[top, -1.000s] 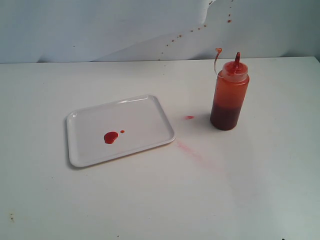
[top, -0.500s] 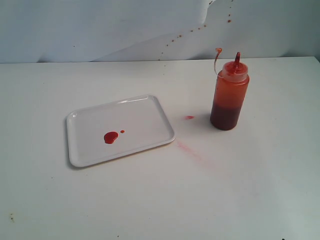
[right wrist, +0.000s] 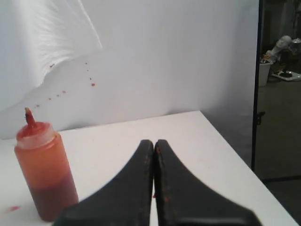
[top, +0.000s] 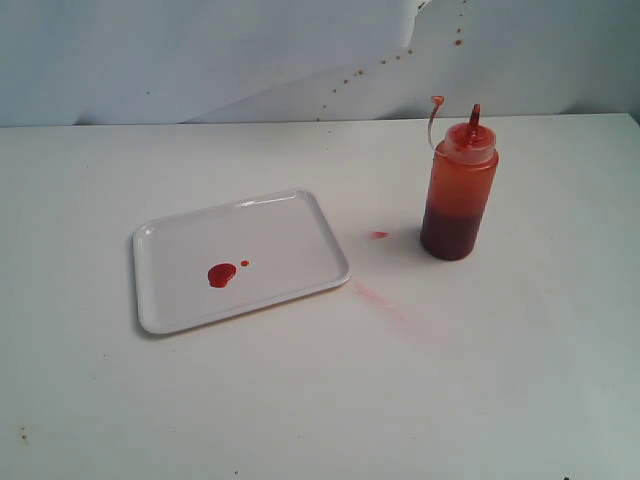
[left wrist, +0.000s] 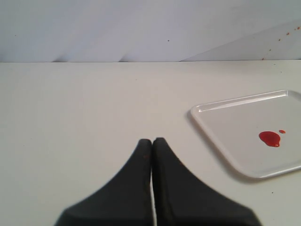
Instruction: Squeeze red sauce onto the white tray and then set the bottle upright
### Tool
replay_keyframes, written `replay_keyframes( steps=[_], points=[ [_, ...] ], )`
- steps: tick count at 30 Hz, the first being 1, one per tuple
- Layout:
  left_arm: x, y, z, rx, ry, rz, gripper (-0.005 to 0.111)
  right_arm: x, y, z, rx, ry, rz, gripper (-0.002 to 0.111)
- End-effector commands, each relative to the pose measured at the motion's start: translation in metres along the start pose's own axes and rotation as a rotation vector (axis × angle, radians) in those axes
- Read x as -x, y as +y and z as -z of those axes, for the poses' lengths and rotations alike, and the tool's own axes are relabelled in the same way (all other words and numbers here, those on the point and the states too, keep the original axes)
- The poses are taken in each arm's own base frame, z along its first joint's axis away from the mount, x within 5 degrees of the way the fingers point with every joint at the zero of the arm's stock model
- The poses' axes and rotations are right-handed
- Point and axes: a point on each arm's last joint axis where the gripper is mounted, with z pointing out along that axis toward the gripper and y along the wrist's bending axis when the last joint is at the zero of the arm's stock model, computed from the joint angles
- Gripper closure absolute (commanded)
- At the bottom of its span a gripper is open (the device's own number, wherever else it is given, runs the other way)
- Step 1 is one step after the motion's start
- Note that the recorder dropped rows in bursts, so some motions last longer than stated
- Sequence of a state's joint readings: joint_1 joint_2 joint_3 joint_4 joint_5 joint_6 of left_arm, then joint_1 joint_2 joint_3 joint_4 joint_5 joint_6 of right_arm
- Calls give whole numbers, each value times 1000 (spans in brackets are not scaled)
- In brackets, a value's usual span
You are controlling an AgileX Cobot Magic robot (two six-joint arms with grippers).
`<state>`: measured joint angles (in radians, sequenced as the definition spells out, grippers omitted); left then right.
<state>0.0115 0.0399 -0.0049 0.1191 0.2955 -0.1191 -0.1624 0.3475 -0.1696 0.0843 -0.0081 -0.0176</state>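
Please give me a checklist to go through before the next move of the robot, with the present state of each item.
1. Red sauce on the white tray: ok.
2. Bottle upright on the table, apart from the tray: ok.
3. Left gripper, jaws shut, holding nothing: ok.
4. Right gripper, jaws shut, holding nothing: ok.
5. Table clean: not ok, pinkish smear and red speck near the tray.

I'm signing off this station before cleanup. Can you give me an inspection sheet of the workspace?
Surface: white table, faint pinkish smear and red speck beside white tray.
Job's things: white tray holds red sauce blob; bottle upright, off the tray.
Clutter: nothing seen.
Grippers: left gripper shut, empty; right gripper shut, empty.
Cables: nothing seen.
Surroundings: white backdrop with red spatter.
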Motion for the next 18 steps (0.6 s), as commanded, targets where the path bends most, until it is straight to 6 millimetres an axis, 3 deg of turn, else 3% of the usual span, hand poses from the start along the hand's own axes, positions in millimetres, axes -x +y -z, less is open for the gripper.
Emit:
replay_keyframes(
  steps=[1, 4, 18],
  points=[
    [-1, 0, 0, -5, -6, 3, 107, -31, 0, 4, 25, 59, -3, 108],
    [0, 0, 0, -5, -9, 3, 107, -51, 2, 8, 62, 81, 33, 108],
    [-1, 0, 0, -5, -7, 1, 107, -68, 9, 19, 192, 240, 138, 108]
  ],
)
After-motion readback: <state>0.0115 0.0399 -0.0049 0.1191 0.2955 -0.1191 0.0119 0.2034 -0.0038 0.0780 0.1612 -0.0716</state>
